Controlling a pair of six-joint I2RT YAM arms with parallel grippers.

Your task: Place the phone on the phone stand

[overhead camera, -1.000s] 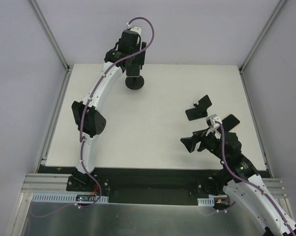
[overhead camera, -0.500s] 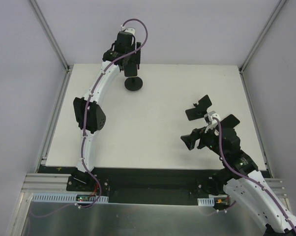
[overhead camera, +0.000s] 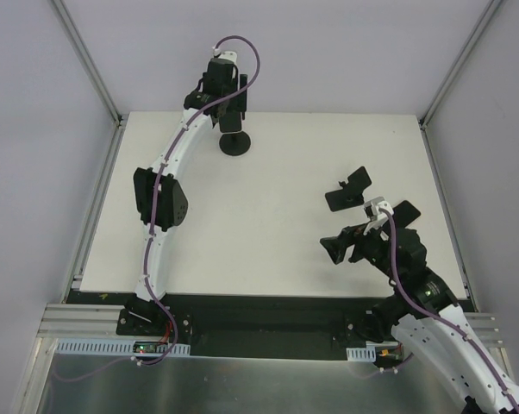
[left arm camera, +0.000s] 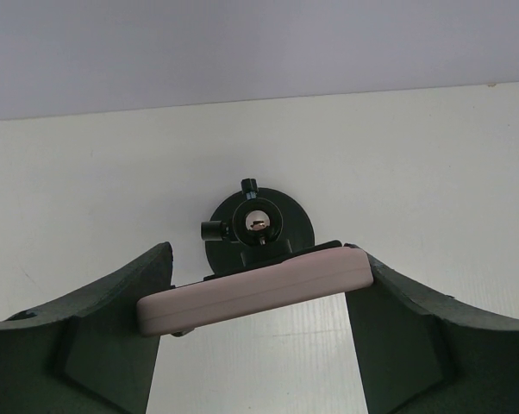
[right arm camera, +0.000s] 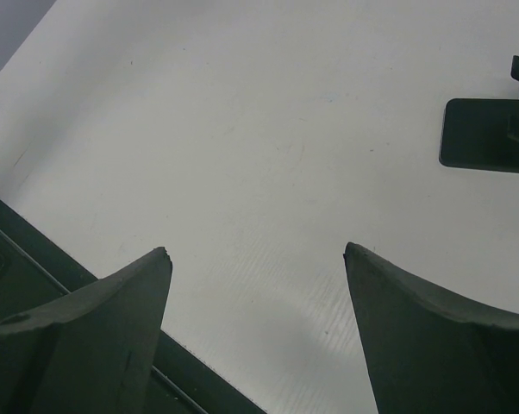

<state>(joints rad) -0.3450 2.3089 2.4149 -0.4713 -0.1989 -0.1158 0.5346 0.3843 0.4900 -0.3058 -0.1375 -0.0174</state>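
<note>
My left gripper [overhead camera: 231,102] reaches to the table's far edge and is shut on a pale pink phone [left arm camera: 255,289], gripping it by its two ends. The phone lies crosswise between the fingers [left arm camera: 113,319], its right end tilted up. Just behind it is a black phone stand with a round base [left arm camera: 259,226], also seen in the top view [overhead camera: 235,144]. The phone's far edge overlaps the stand's head; I cannot tell whether they touch. My right gripper [overhead camera: 346,246] is open and empty, low over the table's near right part [right arm camera: 258,252].
A second black stand with a rectangular base [overhead camera: 347,191] stands right of centre, just beyond my right gripper; its base shows in the right wrist view [right arm camera: 488,131]. The table's dark front edge [right arm camera: 35,259] lies under the right fingers. Grey walls enclose the table.
My left arm has come down and shifted a little to the left, carrying the phone along over the round stand. The right gripper has barely shifted.
</note>
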